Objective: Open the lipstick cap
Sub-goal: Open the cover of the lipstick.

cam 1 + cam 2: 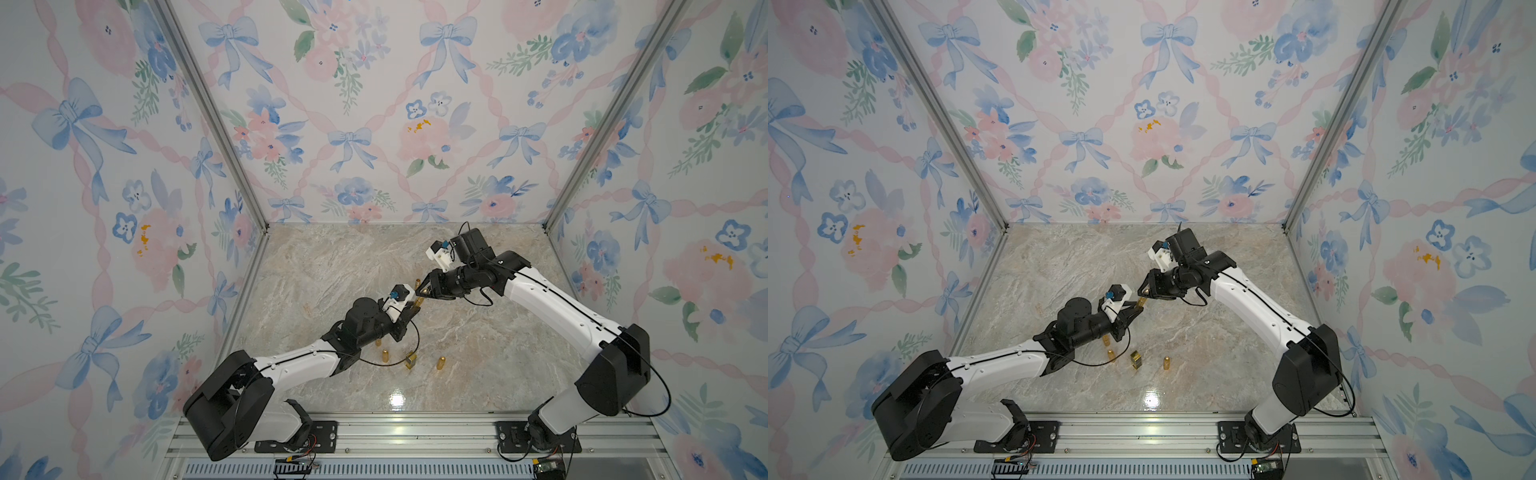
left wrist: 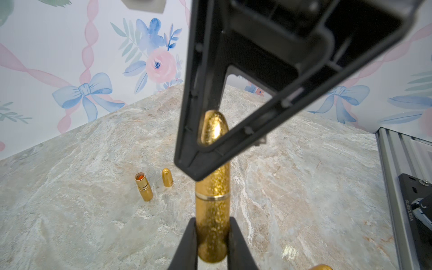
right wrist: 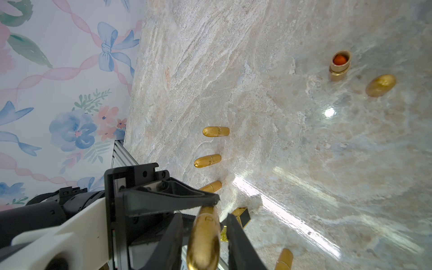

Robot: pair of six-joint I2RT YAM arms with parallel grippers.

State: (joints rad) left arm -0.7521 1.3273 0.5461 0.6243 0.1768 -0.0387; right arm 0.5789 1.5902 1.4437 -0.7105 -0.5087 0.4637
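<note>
A glittery gold lipstick (image 2: 212, 210) is held above the marble table (image 1: 478, 340), and my left gripper (image 2: 212, 219) is shut on its lower body. Its rounded cap (image 2: 214, 128) is still seated down to the ring seam. My right gripper (image 3: 204, 217) stands around that cap (image 3: 204, 238) with a narrow gap on each side, so it is open. In both top views the two grippers meet tip to tip over the middle of the table: left gripper (image 1: 412, 308), right gripper (image 1: 424, 286), the lipstick (image 1: 1142, 300) between them.
An uncapped lipstick with an orange tip (image 2: 143, 187) and its loose gold cap (image 2: 167, 177) stand farther back. Several capped gold lipsticks (image 1: 385, 356) and a square gold-and-black one (image 1: 410, 359) stand near the front. Aluminium rail (image 1: 415, 432) at the front edge.
</note>
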